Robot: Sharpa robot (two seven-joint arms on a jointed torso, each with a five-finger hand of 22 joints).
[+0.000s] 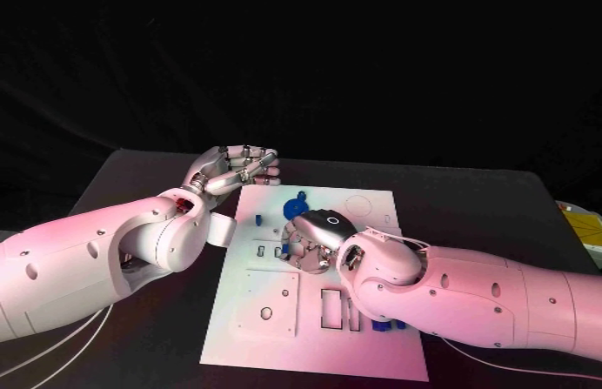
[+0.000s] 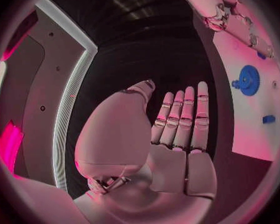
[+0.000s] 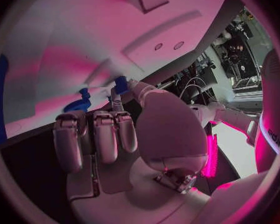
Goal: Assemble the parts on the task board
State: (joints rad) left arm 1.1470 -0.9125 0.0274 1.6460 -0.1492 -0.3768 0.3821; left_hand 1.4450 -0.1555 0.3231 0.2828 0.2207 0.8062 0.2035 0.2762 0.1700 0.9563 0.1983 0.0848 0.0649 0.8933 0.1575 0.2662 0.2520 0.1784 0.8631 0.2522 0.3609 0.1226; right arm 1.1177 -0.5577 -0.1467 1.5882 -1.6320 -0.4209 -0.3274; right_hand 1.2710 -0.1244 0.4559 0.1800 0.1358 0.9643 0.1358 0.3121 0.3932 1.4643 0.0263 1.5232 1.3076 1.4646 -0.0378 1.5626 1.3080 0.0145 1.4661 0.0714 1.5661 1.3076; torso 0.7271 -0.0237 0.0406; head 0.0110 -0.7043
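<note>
The white task board lies in the middle of the table. A blue gear stands near its far end, with a small blue part beside it. My right hand hovers low over the board just in front of the gear, fingers curled down. Its thumb and a fingertip pinch a small blue part. My left hand is at the board's far left corner, part open, with nothing in it.
Several more blue parts lie at the board's near right edge, partly under my right forearm. Rectangular slots are cut in the board's near half. A yellow object sits at the table's right edge.
</note>
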